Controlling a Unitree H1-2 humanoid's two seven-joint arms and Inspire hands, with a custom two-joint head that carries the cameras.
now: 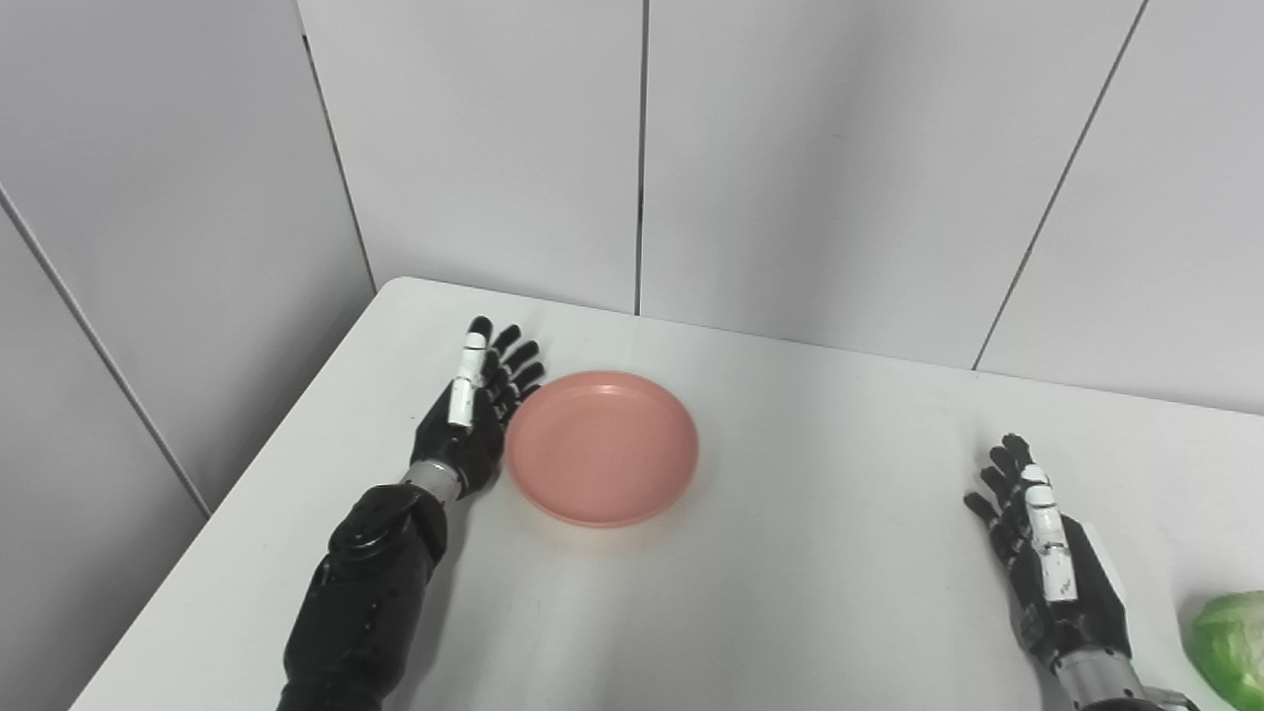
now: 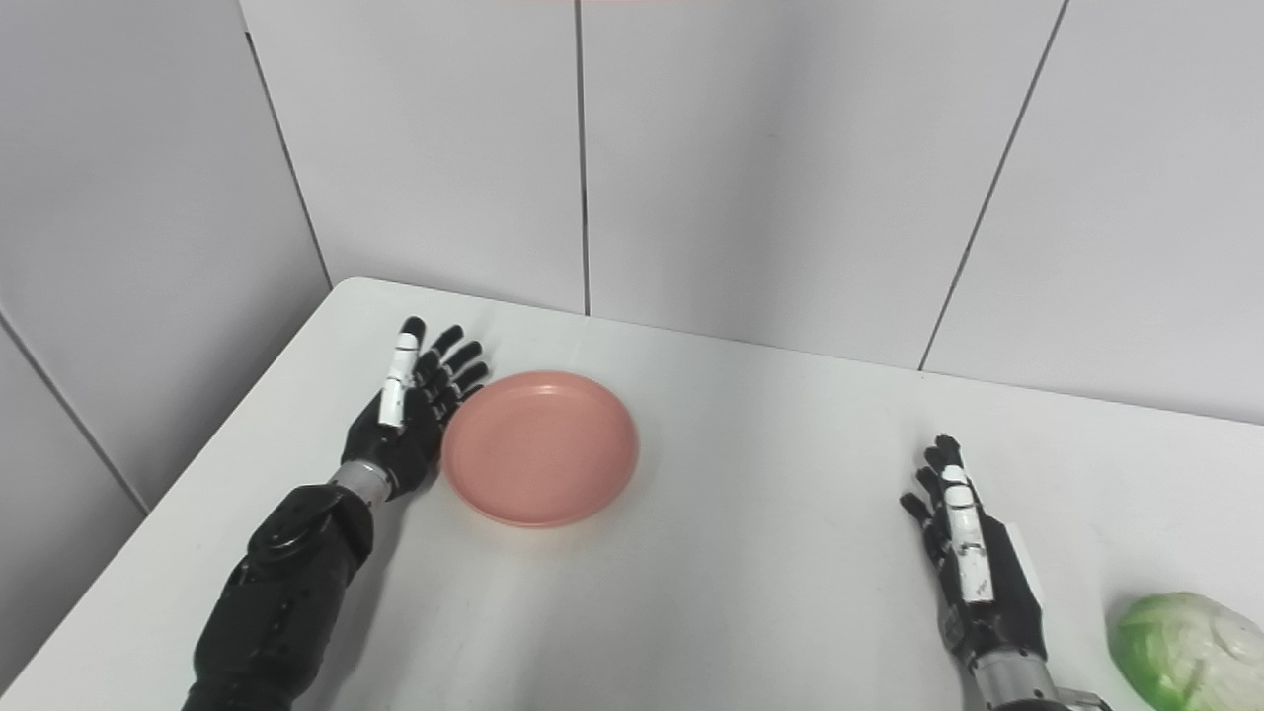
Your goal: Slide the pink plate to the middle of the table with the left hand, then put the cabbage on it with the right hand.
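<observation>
Resting edge-on against the rim of the pink plate [image 1: 601,447], the left robot hand [image 1: 472,410] has its fingers straight and slightly spread, holding nothing. The round plate sits upright, hollow up, just right of that palm on the white worktop [image 1: 810,592]. The right robot hand [image 2: 973,563] stands open and empty, with the green cabbage [image 2: 1185,637] near its outer side, long axis running left to right.

Both hands are glossy black plastic with jointed fingers; left hand [image 1: 472,420] and right hand [image 2: 973,573] each have white segments along the thumb; silver metal cuff at each wrist; chunky black forearm shells behind.
</observation>
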